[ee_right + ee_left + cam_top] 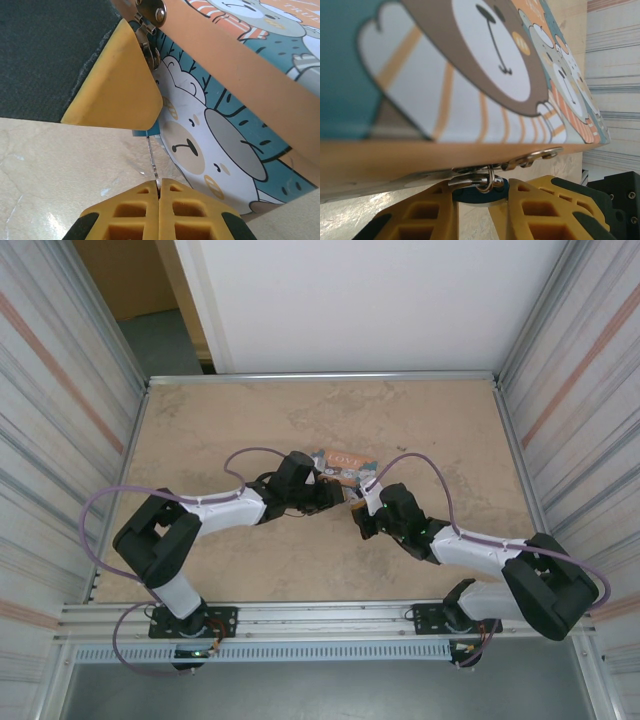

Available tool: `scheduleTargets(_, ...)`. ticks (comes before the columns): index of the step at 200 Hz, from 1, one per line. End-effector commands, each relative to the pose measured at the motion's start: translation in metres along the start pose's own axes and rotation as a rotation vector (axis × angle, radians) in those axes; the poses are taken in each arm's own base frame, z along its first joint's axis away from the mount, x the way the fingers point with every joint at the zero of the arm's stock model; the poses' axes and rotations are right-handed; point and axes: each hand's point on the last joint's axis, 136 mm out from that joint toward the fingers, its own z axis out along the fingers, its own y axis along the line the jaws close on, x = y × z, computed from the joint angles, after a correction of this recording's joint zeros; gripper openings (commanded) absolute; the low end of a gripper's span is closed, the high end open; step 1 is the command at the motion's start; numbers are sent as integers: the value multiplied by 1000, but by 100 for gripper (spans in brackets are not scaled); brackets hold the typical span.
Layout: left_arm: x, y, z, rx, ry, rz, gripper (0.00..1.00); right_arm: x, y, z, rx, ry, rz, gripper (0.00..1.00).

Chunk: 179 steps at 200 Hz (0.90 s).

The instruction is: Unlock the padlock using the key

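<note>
A small blue padlock (472, 195) hangs by its silver shackle (492, 181) from the metal hasp (535, 157) of a bear-printed box (470, 60). My left gripper (479, 200) is shut on the padlock's body, a yellow finger on each side. In the right wrist view, my right gripper (159, 186) is shut on a thin silver key (152, 160). The key's blade runs straight up to the padlock's blue underside (150, 131), which is mostly hidden behind the left gripper's yellow finger (115, 85). From above, both grippers meet at the box (345, 462) mid-table.
The box (235, 115) stands just behind both grippers. The tan table (250, 420) is fenced by metal rails and corrugated side walls (60, 420). Purple cables loop over both arms. Bare tabletop lies on every side of the box.
</note>
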Motion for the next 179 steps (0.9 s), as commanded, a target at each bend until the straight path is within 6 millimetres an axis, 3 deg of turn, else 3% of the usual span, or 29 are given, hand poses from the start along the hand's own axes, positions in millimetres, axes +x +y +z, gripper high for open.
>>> scheduleTargets(1, -6, -26, -10, 68, -22, 25, 0, -24, 4, 0, -20, -64, -19, 0)
scheduleTargets(41, -5, -27, -10, 71, -17, 26, 0, -23, 4, -1, -24, -65, -17, 0)
scheduleTargets(179, -3, -33, -12, 91, -3, 19, 0, -49, 4, 1, -21, -163, -6, 0)
